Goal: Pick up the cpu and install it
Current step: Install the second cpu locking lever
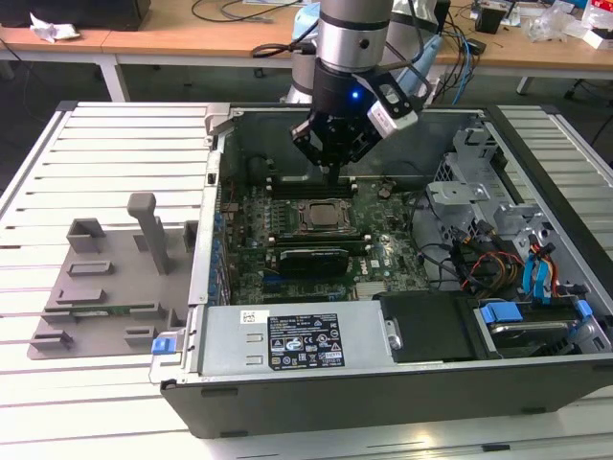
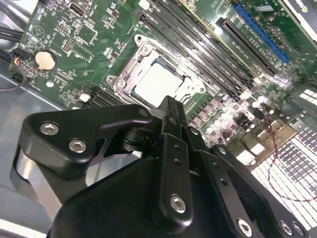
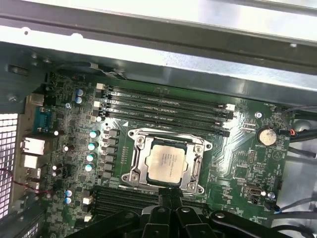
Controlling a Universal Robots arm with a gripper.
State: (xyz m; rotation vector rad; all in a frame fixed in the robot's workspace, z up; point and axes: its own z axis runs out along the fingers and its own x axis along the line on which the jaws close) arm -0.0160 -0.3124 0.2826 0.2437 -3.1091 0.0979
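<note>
Sitting socketed, cpu [image 3: 166,163], wrist views.

Wooden desks [image 1: 192,38] behind, cable clutter [image 1: 239,10], dark floor [image 1: 38,81]

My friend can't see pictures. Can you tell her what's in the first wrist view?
A silver-grey cpu sits in its metal-framed socket on a green motherboard inside a computer case. The robot's black gripper hangs just at the socket's edge. Long black memory slots and a round coin battery lie nearby.
</note>
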